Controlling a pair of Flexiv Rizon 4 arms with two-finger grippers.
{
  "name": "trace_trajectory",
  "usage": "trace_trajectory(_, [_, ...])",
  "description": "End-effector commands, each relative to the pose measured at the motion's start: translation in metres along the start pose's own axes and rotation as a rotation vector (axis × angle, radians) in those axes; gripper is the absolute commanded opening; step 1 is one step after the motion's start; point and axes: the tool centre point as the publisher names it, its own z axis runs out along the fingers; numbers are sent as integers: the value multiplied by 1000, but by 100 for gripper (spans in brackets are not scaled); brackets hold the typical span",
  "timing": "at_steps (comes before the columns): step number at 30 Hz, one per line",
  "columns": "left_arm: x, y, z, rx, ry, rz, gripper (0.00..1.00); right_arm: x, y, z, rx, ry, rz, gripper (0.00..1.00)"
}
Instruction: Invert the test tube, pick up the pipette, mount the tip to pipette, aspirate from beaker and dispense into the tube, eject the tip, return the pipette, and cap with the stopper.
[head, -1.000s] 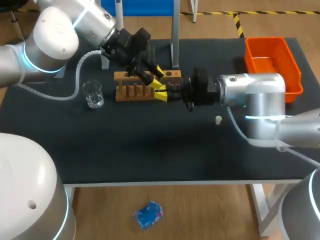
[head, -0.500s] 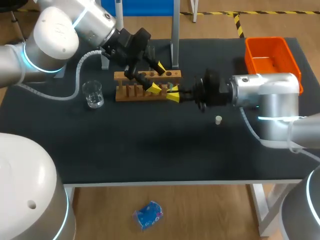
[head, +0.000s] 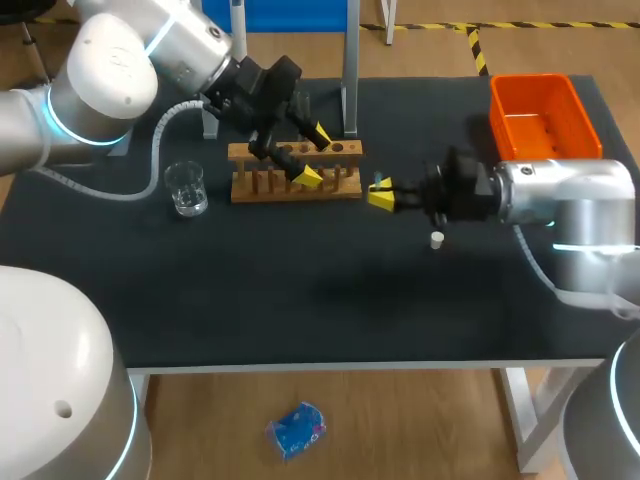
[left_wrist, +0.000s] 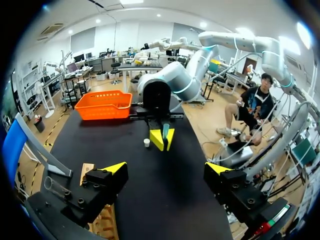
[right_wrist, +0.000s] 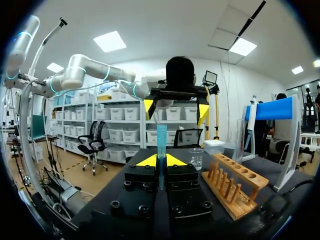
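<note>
Head view: R gripper (head: 383, 197) clamped on 1 test tube (head: 378, 184), apart from the 1 wooden rack (head: 295, 172), between it and 1 white stopper (head: 437, 239); L gripper (head: 314, 156) spread open at the rack; 1 clear beaker (head: 186, 188) near the rack's other end. L wrist view: test tube (left_wrist: 165, 131) upright — long axis vertical — pinched between R's yellow tips; own fingers wide apart. R wrist view: test tube (right_wrist: 161, 142) slim, straight, translucent blue-teal — which end is up, can't tell.

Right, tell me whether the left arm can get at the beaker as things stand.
Probably yes: the left pincer hangs open above the rack, the beaker stands just beside the rack, and nothing lies between.
</note>
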Motion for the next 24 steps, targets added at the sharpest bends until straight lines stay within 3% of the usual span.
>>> trace_trajectory(1, [-1, 0, -1, -3, 3, -1, 100, 4, 0, -3, 11, 23, -1, 0])
trace_trajectory(16, [-1, 0, -1, -3, 3, -1, 100, 5, 0, -3, 16, 33, -6, 0])
trace_trajectory(24, [-8, 29, -31, 33, -147, -100, 100, 5, 0, -3, 16, 33, -6, 0])
